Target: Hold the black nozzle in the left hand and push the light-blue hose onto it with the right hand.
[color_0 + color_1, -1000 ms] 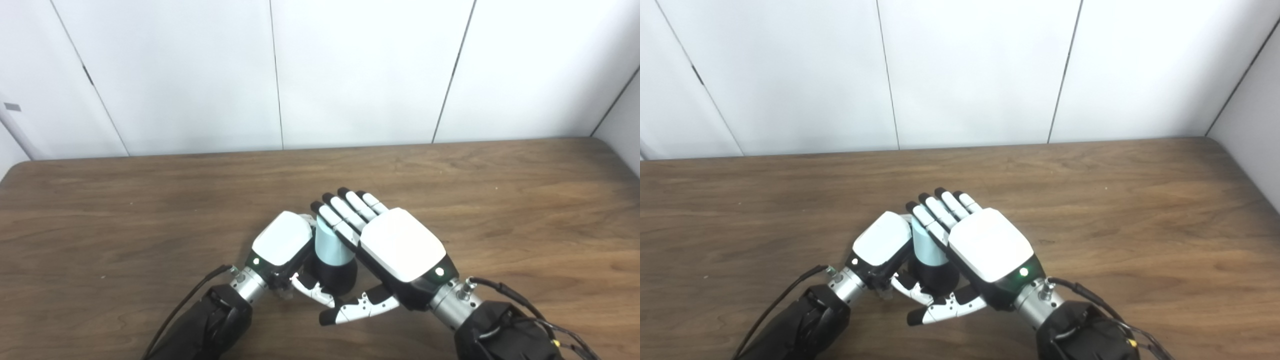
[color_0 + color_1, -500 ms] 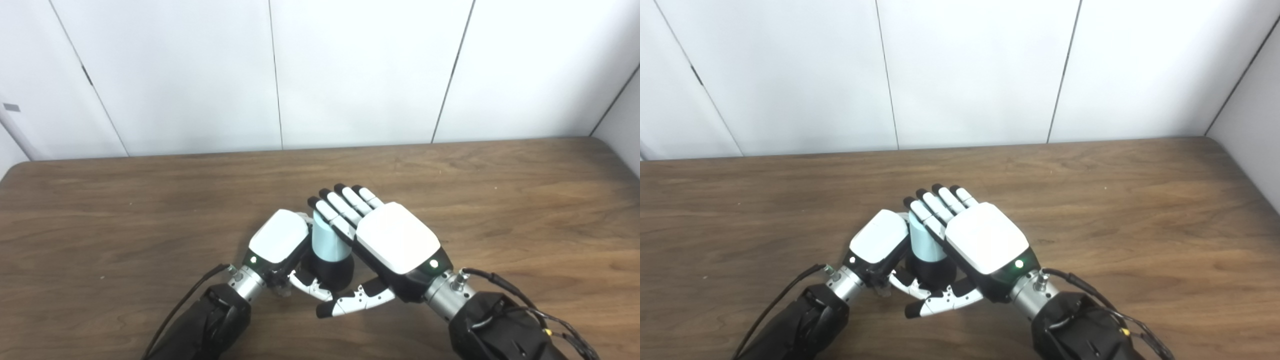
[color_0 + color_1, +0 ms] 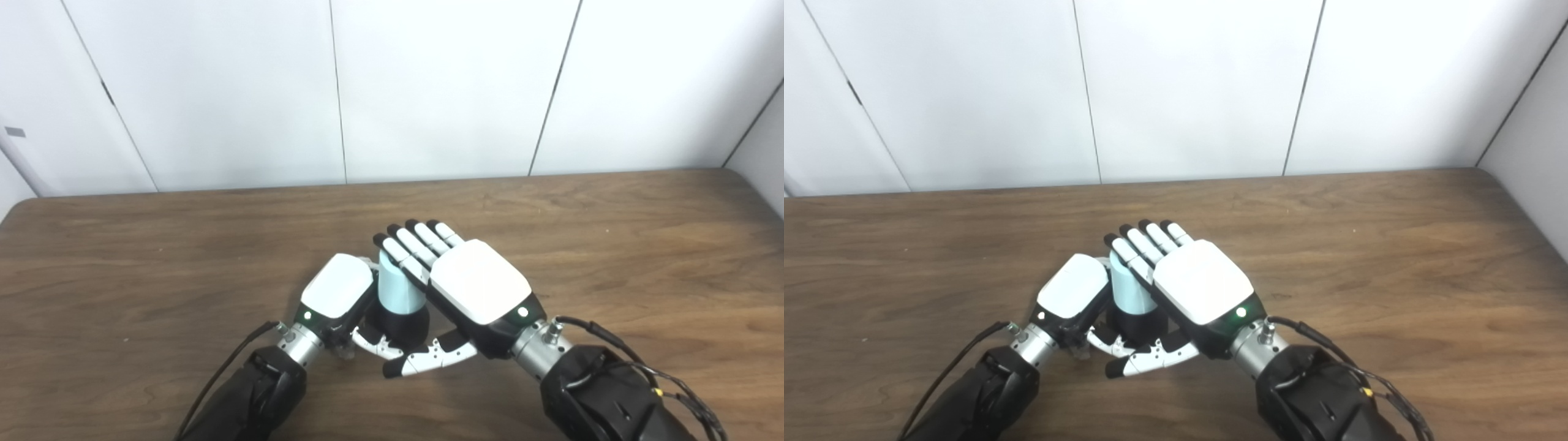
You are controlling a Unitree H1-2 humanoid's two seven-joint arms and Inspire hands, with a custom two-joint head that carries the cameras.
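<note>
Near the middle of the wooden table, the left hand is clamped around the black nozzle. The light-blue hose stands upright on the nozzle. The right hand lies against the hose's right side, fingers straight and holding nothing. No writing is legible.
</note>
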